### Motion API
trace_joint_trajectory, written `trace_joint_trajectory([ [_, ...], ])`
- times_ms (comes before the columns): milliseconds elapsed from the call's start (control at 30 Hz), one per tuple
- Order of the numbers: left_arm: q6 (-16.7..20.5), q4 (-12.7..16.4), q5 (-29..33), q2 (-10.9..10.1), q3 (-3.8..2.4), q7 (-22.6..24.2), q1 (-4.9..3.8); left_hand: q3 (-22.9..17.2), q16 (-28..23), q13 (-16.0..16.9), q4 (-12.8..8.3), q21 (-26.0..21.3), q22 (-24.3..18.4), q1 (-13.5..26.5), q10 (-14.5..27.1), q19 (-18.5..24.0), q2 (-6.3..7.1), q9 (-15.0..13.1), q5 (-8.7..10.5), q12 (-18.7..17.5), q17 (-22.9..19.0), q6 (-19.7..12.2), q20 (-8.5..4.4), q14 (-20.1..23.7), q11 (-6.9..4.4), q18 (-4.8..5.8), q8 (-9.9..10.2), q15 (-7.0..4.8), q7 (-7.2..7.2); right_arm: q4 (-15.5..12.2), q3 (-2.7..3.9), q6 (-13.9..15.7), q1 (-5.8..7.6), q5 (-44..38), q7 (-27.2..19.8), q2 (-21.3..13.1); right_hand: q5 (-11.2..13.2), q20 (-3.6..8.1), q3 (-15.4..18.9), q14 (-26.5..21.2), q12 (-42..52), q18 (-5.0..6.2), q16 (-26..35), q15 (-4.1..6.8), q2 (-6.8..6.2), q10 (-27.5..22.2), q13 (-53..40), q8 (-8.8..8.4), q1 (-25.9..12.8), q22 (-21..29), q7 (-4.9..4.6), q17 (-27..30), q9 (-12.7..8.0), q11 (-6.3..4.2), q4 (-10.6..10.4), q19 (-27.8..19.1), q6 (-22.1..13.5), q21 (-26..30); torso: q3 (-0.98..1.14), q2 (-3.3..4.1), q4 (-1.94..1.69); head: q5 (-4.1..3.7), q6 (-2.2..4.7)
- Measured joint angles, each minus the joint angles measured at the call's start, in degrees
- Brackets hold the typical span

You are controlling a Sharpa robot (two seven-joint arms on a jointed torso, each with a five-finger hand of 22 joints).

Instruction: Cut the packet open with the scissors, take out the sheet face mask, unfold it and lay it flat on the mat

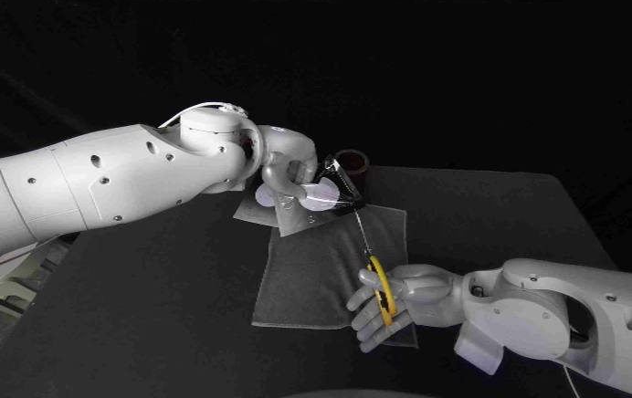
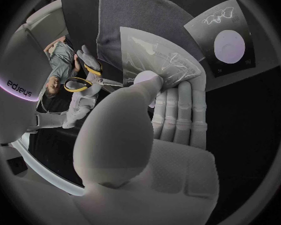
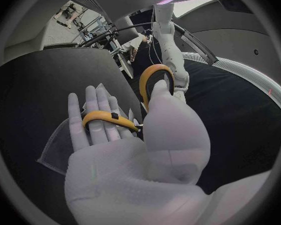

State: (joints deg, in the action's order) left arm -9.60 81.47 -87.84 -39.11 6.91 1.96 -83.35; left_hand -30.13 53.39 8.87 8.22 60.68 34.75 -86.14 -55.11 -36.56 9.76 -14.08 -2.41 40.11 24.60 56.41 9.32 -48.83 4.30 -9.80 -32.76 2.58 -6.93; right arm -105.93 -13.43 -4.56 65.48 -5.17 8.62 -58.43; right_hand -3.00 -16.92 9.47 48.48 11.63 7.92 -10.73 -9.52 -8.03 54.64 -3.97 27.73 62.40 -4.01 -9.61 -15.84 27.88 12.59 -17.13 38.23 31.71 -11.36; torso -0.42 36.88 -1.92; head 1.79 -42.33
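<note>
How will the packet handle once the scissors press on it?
Probably floppy: the packet is thin, wrinkled film pinched by the left hand. Likely light and glossy, so the scissors in the right hand could push it aside.

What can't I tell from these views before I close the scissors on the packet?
1. Head view: the blade tips of the scissors are too thin and dark to place against the packet; whether they are around its edge or short of it is unclear.
2. Right wrist view: the right hand hides the blades.
3. Left wrist view: the left hand covers part of the packet, so any cut there is hidden.
</note>
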Motion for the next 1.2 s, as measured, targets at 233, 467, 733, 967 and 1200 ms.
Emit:
trace_joint_trajectory([
  [233, 0.0, 0.2, -0.8, 0.0, 0.02, 0.1, 0.00, 0.0, 0.0, 0.0, 0.0, 0.0, 0.0, 0.0, 0.0, 0.0, 0.01, 0.0, -0.15, 0.0, 0.0, 0.0, 0.00, 0.0, 0.00, 0.05, -0.2, 0.00, 0.00, 0.1, 0.00, -0.1, 0.00, -0.1, -0.1, -0.1, 0.0, -0.10, -0.2, -0.2, 0.2, 0.00, -0.2, -0.20, 0.50, -0.1, 0.0, 0.42, 0.0, 0.0, -0.01, 0.1, 0.0, -0.12, 0.2, -0.1, 0.0, 0.0, 0.00, -0.01, -0.03, -0.03, -0.20],
  [467, 0.0, 1.1, -1.2, -0.3, 0.04, 0.2, 0.00, 0.0, 0.0, 0.0, 0.0, 0.0, 0.0, 0.1, 0.0, 0.0, 0.06, 0.0, -0.14, 0.0, -0.1, 0.0, 0.00, 0.0, 0.01, 0.08, -0.2, 0.01, 0.00, 0.5, 0.01, -0.2, 0.00, -0.1, -0.2, 0.0, 0.0, -0.11, -0.4, -0.2, 0.5, 0.00, -0.5, -0.20, 1.18, -0.2, 0.0, 0.43, 0.1, 0.0, -0.01, 0.1, 0.0, -0.19, 0.1, -0.1, 0.0, 0.2, -0.03, -0.03, -0.06, -0.01, -0.28],
  [733, -0.1, 2.0, -1.4, -0.3, 0.08, 0.3, 0.00, 0.0, 0.0, 0.0, 0.0, 0.0, 0.0, 0.1, 0.0, 0.0, 0.06, -0.1, -0.14, 0.0, -0.1, 0.0, 0.00, -0.2, 0.01, 0.11, -0.2, -0.15, 0.00, 0.9, 0.01, -0.2, 0.00, -0.1, -0.2, 0.1, 0.0, -0.12, -0.6, -0.2, 0.5, 0.00, -0.5, -0.20, 1.18, -0.3, 0.0, 0.67, 0.1, 0.0, -0.02, 0.1, -0.1, -0.24, 0.2, -0.1, 0.0, 0.2, -0.02, -0.04, -0.07, 0.02, -0.34],
  [967, -0.2, 2.4, -1.7, -0.6, 0.11, 0.4, 0.00, 0.0, 0.0, 0.0, 0.0, 0.0, 0.0, 0.1, 0.0, 0.0, 0.07, -0.1, -0.12, 0.0, -0.1, 0.0, 0.00, -0.3, 0.02, 0.13, -0.2, -0.11, -0.01, 1.3, 0.01, -0.2, 0.00, -0.1, -0.3, 0.1, 0.0, -0.21, -0.6, -0.2, 0.5, 0.00, -0.5, -0.21, 1.18, -0.2, 0.0, 0.69, 0.1, 0.0, -0.02, 0.1, 0.0, -0.22, 0.2, -0.2, 0.0, 0.2, -0.02, -0.04, -0.04, 0.03, -0.24],
  [1200, -0.4, 2.6, -1.8, -0.7, 0.13, 0.5, 0.00, 0.0, -0.2, 0.0, 0.0, 0.0, 0.0, 0.2, 0.0, 0.0, 0.22, -0.1, -0.10, 0.0, -0.1, 0.1, 0.00, -0.3, 0.02, 0.16, -0.2, -0.11, 0.14, 1.3, 0.01, -0.3, 0.01, -0.1, -0.4, 0.1, 0.0, -0.22, -0.6, -0.2, 0.7, 0.00, -0.5, -0.21, 1.48, -0.2, 0.0, 0.67, 0.4, 0.0, -0.03, 0.1, 0.0, -0.19, 0.2, -0.2, 0.0, 0.2, 0.00, -0.05, -0.03, 0.10, -0.43],
])
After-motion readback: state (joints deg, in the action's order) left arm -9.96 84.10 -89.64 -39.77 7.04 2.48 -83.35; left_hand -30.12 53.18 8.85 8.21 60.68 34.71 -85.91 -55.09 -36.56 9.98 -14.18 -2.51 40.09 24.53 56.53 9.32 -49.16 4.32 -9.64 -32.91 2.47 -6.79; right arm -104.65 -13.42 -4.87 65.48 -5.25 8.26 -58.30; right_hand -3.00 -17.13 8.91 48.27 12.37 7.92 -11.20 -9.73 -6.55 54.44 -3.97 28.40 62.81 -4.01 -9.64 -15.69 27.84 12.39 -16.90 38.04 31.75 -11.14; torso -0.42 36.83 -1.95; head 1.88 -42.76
